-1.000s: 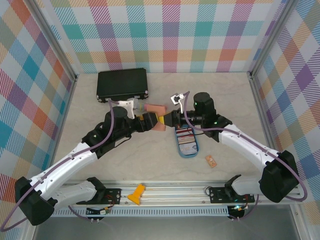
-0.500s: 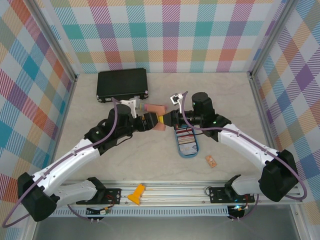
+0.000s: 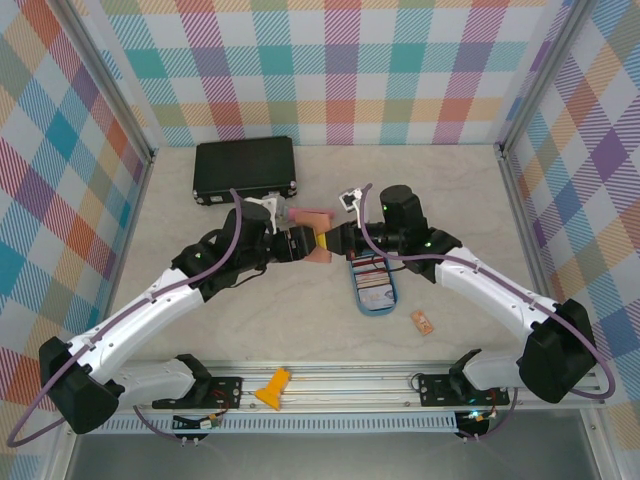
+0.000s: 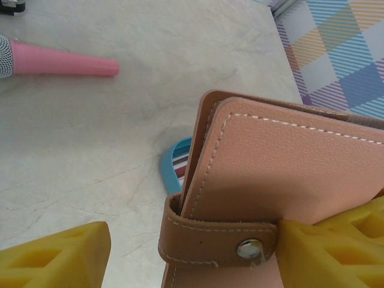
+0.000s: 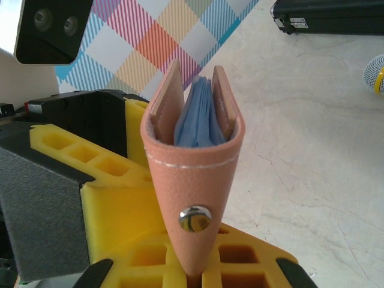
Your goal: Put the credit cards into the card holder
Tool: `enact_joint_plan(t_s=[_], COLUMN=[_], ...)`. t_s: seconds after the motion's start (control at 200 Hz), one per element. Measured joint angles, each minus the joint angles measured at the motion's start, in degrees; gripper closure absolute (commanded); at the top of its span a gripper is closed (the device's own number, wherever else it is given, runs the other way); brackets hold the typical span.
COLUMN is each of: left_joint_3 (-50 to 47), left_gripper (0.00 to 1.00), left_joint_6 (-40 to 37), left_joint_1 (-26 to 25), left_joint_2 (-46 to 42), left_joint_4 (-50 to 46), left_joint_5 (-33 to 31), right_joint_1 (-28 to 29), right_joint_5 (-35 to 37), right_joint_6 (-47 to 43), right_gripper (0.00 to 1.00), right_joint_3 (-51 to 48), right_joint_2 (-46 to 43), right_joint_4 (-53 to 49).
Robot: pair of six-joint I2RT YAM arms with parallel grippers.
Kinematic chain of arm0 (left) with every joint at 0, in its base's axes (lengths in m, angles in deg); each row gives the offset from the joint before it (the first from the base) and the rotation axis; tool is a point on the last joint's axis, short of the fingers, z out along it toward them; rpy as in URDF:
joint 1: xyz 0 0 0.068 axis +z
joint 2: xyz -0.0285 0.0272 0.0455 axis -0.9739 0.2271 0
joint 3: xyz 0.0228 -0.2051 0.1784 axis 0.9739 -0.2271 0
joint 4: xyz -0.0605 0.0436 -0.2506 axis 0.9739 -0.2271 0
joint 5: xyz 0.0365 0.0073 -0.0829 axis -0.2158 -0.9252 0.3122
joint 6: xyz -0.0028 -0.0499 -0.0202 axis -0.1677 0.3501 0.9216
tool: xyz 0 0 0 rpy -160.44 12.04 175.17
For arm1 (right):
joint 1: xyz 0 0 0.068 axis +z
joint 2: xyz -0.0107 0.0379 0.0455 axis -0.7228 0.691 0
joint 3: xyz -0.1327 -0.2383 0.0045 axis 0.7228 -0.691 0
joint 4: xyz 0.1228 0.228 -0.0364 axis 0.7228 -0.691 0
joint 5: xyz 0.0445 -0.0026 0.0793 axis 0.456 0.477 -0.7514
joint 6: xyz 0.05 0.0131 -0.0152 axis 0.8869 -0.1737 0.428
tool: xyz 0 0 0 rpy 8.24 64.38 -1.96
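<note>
Leather card holder (image 5: 195, 174) looks soft, light; we would grip by the snap strap (image 4: 219, 240). Right gripper (image 3: 327, 242) clamps it; left gripper (image 3: 304, 243) straddles it, unclenched.

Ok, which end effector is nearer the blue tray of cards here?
Right. The right end effector sits just up-left of the blue tray, gripping the card holder; the left end effector is farther left, on the holder's other side.
</note>
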Motion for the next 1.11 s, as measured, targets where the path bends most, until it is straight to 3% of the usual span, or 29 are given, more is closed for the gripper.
enact_joint_plan(t_s=[0.485,0.675,0.99,1.105], left_joint_3=[0.59,0.39,0.31,0.31], left_gripper=[0.35,0.35,0.25,0.17], left_joint_6=[-0.07,-1.27,-4.0,-3.58], left_joint_1=[1.86,8.2,9.81,10.93], left_joint_2=[-0.26,-0.79,-5.97,-9.27], left_joint_4=[-6.4,-16.68,-19.41,-19.04], left_joint_5=[-2.14,-7.37,-5.9,-2.71], right_joint_1=[1.29,-0.59,-1.33,-2.62], right_joint_5=[4.59,5.57,5.14,4.07], right_joint_6=[-1.51,-1.44,-2.25,-2.73], right_gripper=[1.0,1.0,1.0,1.0], right_joint_3=[2.27,4.04,5.38,6.43], right_joint_2=[1.68,1.46,1.7,2.4], right_joint_4=[-4.66,-4.57,-6.67,-7.65])
